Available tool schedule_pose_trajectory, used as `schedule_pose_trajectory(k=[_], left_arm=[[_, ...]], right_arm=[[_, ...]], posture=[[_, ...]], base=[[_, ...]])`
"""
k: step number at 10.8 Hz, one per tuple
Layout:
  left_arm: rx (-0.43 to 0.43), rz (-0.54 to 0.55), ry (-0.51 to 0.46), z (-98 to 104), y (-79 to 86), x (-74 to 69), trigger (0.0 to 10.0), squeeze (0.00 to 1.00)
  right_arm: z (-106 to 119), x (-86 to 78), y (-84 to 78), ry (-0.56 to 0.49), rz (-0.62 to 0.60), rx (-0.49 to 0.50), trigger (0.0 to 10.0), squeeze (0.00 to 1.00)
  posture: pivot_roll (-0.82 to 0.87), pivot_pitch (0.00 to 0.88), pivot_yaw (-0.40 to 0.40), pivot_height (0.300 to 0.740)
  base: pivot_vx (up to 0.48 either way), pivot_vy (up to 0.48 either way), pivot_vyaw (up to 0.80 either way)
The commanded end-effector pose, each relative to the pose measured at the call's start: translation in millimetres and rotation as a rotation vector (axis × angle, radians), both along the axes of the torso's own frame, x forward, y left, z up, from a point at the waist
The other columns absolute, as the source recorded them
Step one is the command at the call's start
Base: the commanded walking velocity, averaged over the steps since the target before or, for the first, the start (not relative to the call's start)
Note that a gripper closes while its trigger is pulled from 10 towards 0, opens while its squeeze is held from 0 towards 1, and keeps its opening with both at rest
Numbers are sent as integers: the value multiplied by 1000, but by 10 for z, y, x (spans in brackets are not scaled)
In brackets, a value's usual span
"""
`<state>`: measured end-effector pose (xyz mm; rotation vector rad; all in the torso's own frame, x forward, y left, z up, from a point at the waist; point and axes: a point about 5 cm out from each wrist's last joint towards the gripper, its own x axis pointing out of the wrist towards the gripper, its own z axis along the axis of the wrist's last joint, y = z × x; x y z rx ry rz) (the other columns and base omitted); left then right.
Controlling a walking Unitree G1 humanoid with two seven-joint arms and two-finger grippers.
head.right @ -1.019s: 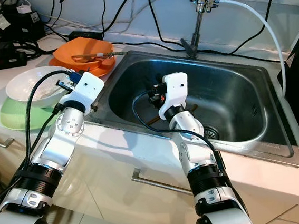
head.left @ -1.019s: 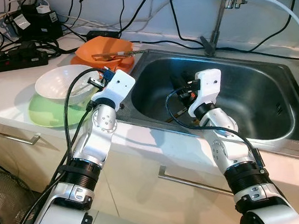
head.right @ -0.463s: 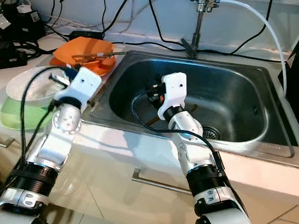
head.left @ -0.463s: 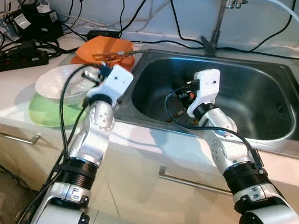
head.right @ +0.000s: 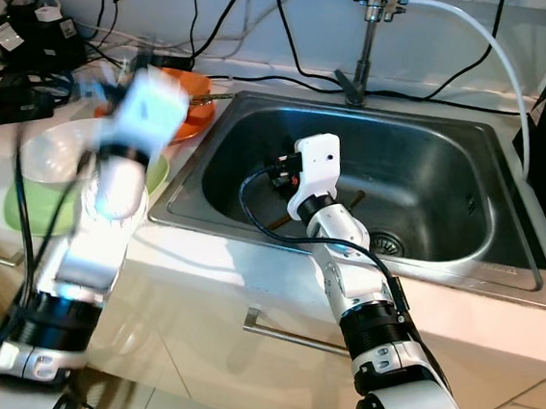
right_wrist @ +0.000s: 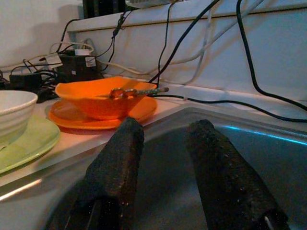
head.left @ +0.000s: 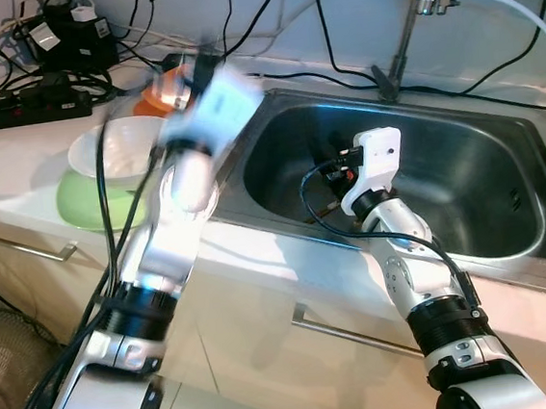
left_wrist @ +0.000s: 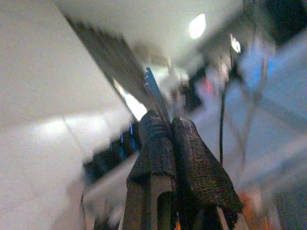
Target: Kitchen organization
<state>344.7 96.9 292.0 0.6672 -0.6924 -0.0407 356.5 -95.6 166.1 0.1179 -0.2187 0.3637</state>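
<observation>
Only my left arm was moving: my left gripper, pressed together on a thin utensil, swung blurred above the white bowl, right gripper parted inside the sink, so next I judged placement.

The silver left arm is raised toward one o'clock, its white wrist blurred. The left gripper has its two black fingers pressed together. The silver right arm reaches toward twelve o'clock, the right gripper with fingers parted.
</observation>
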Motion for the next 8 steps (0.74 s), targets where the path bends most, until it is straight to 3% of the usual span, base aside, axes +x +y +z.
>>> schedule_pose_trajectory(k=[1, 2, 3, 5, 6, 7, 8], left_arm=[[-30, -65, -39, 117, -63, -61, 10000, 0], [-106, -170, -8, 114, -128, -104, 10000, 0], [-270, -370, 113, -16, -239, -133, 10000, 0], [-480, -555, 269, -167, -316, -156, 10000, 0], [-542, -624, 324, -210, -346, -155, 10000, 0], [-571, -653, 350, -231, -328, -163, 10000, 0], [-553, -669, 364, -247, -324, -169, 10000, 0]], right_arm=[[-1, 6, -16, 0, -7, 5, 10000, 0], [-9, 3, -12, 1, -3, 5, 10000, 867], [-16, -4, 1, 3, 14, 6, 10000, 1000], [-3, -12, -13, -10, 50, -26, 10000, 1000], [11, -31, 14, -27, 113, -65, 10000, 63], [33, -52, 43, -41, 168, -75, 10000, 0], [54, -78, 67, -57, 218, -83, 10000, 0]], posture=[[229, 0, -55, 740], [227, 0, -53, 740], [222, 0, -50, 740], [219, 0, -49, 740], [221, 0, -47, 740], [219, 0, -44, 740], [219, 0, -43, 740]], base=[[0, 0, 0], [0, 0, 0], [0, 0, 0], [0, 0, 0], [0, 0, 0], [0, 0, 0], [0, 0, 0]])
